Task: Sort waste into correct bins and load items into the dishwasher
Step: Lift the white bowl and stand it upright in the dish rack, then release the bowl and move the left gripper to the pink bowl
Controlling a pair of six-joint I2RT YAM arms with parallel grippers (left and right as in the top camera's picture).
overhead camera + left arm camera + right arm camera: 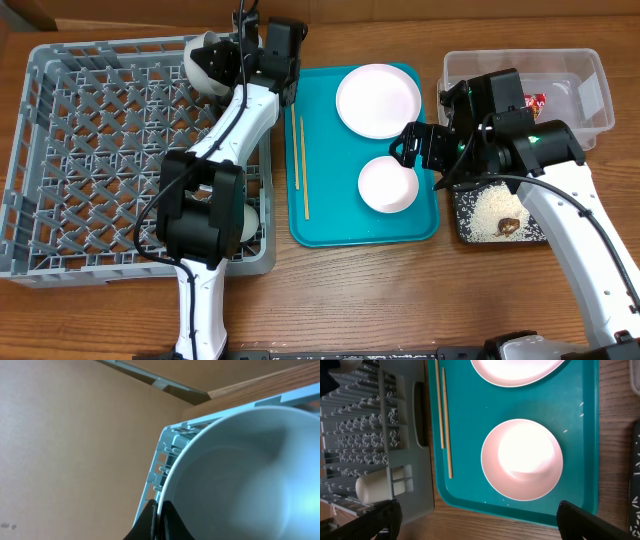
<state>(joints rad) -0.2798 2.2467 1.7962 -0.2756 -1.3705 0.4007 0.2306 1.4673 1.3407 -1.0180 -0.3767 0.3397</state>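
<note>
My left gripper (222,62) is shut on the rim of a white bowl (203,60) at the far right corner of the grey dish rack (90,150). In the left wrist view its fingers (159,521) pinch the bowl (240,470) rim. My right gripper (415,150) is open and empty above the teal tray's right side, over the second white bowl (388,185), which lies between its fingers (480,525) in the right wrist view (522,457). The plate (378,100) and chopsticks (298,165) lie on the teal tray. A white cup (248,222) stands in the rack.
The teal tray (320,225) sits between the rack and the bins. The clear tub (560,65) at the back right holds the red-and-white wrapper (535,102). The black tray (462,232) in front of it holds rice (488,210) and a brown lump (510,225).
</note>
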